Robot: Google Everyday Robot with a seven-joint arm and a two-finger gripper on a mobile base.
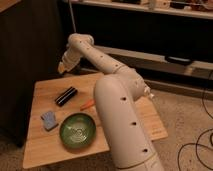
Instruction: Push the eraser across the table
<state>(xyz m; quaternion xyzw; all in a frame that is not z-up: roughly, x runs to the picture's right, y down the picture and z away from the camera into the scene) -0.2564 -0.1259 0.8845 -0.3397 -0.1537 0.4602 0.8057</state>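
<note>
I hover gripper [63,68] over table's [42,92] far edge, beyond eraser [66,95], not touching, probably staging the push. Can't tell how open or whether holding anything.

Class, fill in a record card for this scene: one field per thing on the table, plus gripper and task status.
table: light wood, low
eraser: black, far left of table
pad: blue-grey, nearer than eraser
bowl: green, front, beside pad
carrot: orange, between eraser and arm
gripper: raised above far edge, apart from eraser
status: eraser untouched
</note>
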